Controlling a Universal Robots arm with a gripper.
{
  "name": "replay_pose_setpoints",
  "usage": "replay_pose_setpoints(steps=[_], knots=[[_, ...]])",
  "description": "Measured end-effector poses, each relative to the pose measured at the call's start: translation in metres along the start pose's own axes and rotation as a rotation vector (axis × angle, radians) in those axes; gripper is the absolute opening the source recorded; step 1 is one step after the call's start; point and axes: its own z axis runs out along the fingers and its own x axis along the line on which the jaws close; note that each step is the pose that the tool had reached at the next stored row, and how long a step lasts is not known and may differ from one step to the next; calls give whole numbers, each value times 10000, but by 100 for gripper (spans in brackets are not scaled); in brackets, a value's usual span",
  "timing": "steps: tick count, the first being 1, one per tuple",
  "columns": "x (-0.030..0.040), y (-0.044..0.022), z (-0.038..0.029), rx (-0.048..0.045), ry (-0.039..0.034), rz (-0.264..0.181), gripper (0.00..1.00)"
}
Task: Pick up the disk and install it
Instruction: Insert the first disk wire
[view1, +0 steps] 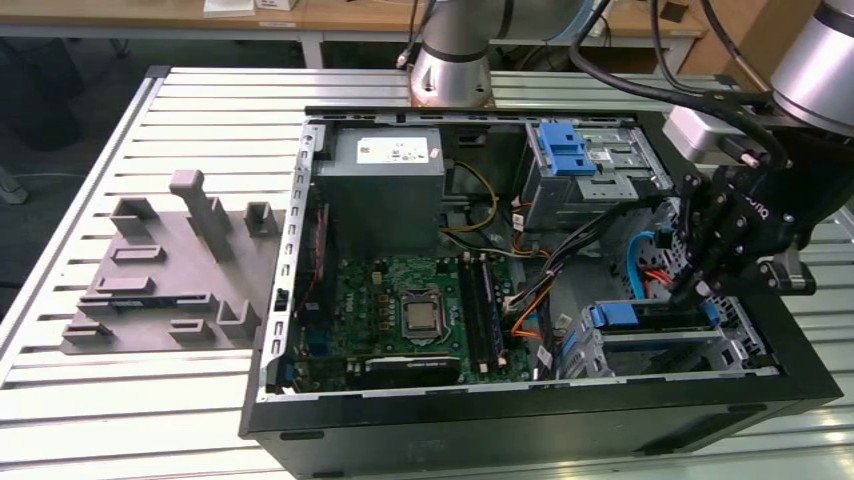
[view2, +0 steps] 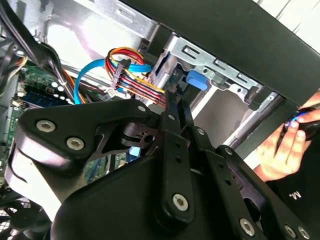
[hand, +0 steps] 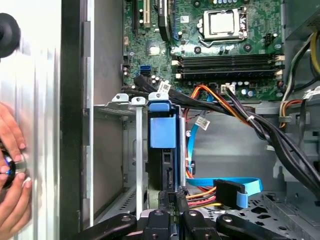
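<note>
The disk (hand: 162, 159) stands on edge in a slot of the lower drive cage (view1: 667, 345), with its blue bracket (hand: 162, 131) toward the motherboard. The same blue bracket (view1: 617, 316) shows in the exterior view and in the second wrist view (view2: 197, 80). My gripper (view1: 694, 285) hangs over this cage at the exterior view's right. Its fingers (hand: 171, 196) are drawn together, and the tips sit at the disk's near end. Whether they touch it I cannot tell. In the second wrist view the gripper (view2: 176, 97) narrows to a point just before the cage.
The open computer case (view1: 534, 420) lies on a slatted table. Inside are the grey power-supply box (view1: 387, 185), the motherboard (view1: 414, 310), an upper cage with a blue latch (view1: 567, 150) and loose cables (hand: 220, 107). A grey fixture (view1: 160, 270) sits left. A person's hand (hand: 12, 165) rests outside the case.
</note>
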Motion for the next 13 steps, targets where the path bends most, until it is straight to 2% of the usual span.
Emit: replay_pose_setpoints(steps=[2,13], knots=[[3,0,-1,-9,-53,-4,16],[11,-1,0,-9,-56,-4,16]])
